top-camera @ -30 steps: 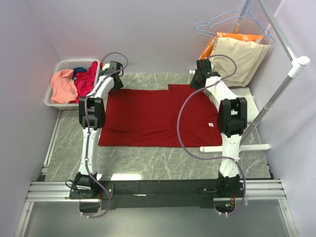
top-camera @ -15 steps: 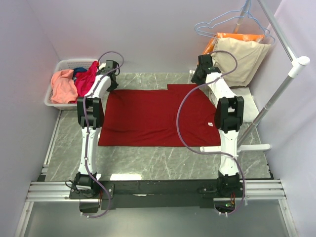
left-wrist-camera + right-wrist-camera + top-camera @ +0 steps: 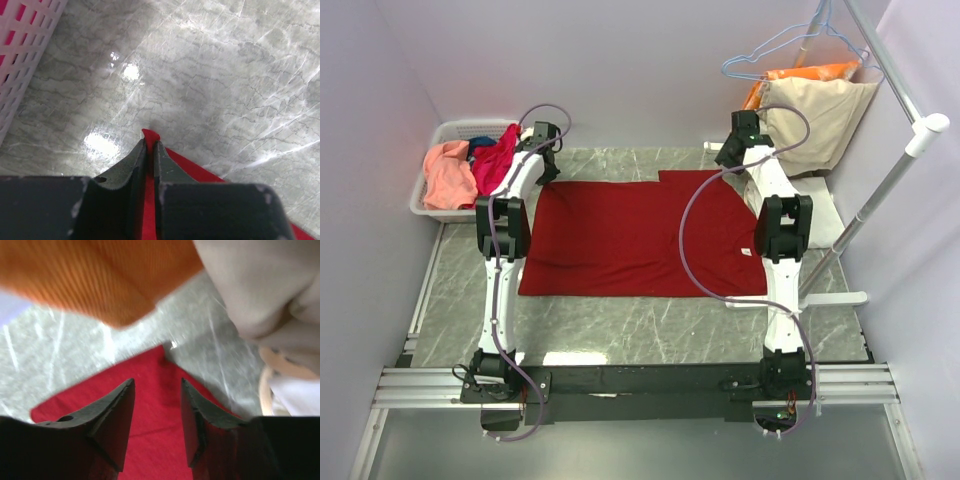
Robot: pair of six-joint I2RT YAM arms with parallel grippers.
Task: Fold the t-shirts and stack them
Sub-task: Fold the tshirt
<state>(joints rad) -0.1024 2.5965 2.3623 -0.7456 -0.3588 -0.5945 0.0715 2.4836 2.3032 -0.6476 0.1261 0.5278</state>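
A dark red t-shirt [image 3: 640,235] lies spread flat on the marble table [image 3: 620,330]. My left gripper [image 3: 550,172] is at its far left corner. In the left wrist view the left gripper [image 3: 150,143] is shut on a pinch of that red corner [image 3: 150,134]. My right gripper [image 3: 730,155] hovers over the shirt's far right corner. Seen from the right wrist, the right gripper [image 3: 157,382] is open, with red cloth [image 3: 150,410] below the gap and nothing held. More t-shirts, salmon-pink [image 3: 448,172], magenta [image 3: 496,160] and blue [image 3: 480,143], are heaped in a basket.
The white basket [image 3: 432,135] stands at the back left, close to my left wrist. Orange [image 3: 100,275] and beige [image 3: 260,280] garments hang on wire hangers just above my right gripper. The rack's pole [image 3: 880,190] and white foot [image 3: 820,298] stand at the right, with pale cloth [image 3: 832,218] beside them.
My left gripper has shut on the shirt's far left corner. My right gripper has moved back and right toward the hanging garments and opened wider. The hangers have swung slightly.
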